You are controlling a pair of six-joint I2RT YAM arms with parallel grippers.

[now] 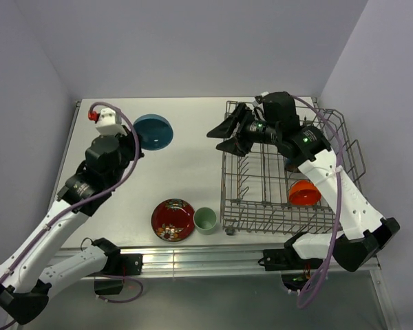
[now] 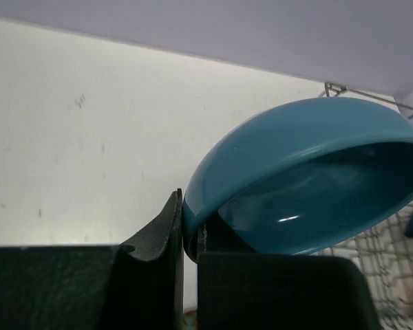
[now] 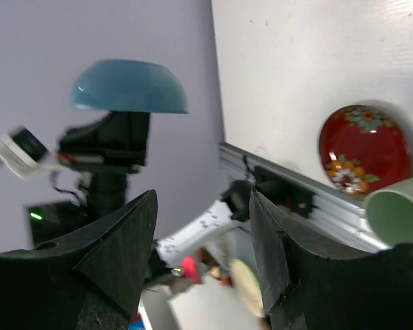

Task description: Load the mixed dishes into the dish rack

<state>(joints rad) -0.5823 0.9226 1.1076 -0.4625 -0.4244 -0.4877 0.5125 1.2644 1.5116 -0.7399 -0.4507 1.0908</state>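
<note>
My left gripper [image 2: 189,234] is shut on the rim of the blue bowl [image 2: 310,172] and holds it tilted above the table, at the back left in the top view [image 1: 153,132]. My right gripper [image 1: 224,136] is open and empty, over the left edge of the grey wire dish rack [image 1: 261,199]. The orange-red bowl [image 1: 304,193] stands in the rack. The red patterned plate [image 1: 173,220] and pale green cup [image 1: 205,220] sit on the table left of the rack. The right wrist view shows the bowl [image 3: 129,86], plate [image 3: 365,148] and cup [image 3: 399,216]. The dark brown bowl is not visible.
The rack fills the right side of the white table [image 1: 186,172], close to the right wall. A corner of the rack [image 2: 392,247] shows at the right of the left wrist view. The metal rail [image 1: 213,258] runs along the near edge.
</note>
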